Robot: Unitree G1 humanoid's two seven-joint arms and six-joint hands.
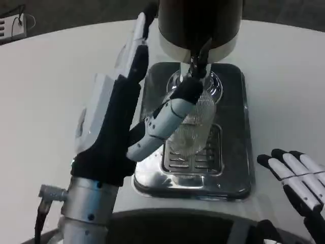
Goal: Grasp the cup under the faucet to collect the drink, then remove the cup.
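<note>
On the white desk a shiny metal drip tray sits in front of the robot, its slotted grate set into the near half. A dark drink dispenser with a pale lower band stands at the tray's far end, and its faucet with a black lever points down over the tray.

A clear ribbed plastic cup stands upright on the tray directly beneath the faucet, its rim just under the spout. Whether any drink is in it cannot be told, since the plastic is see-through and glare from the metal shows through it.

The left hand reaches in from the lower left, its white back and black palm side turned toward the camera. One white-and-black finger crosses the front of the cup and is held above it, its dark tip near the faucet, while the other fingers extend up along the cup's left side toward the dispenser. The hand is close to the cup but not grasping it.

The right hand rests at the lower right of the desk, well apart from the tray, fingers spread and holding nothing.

At the far left edge a white power strip lies on the floor beyond the desk.
</note>
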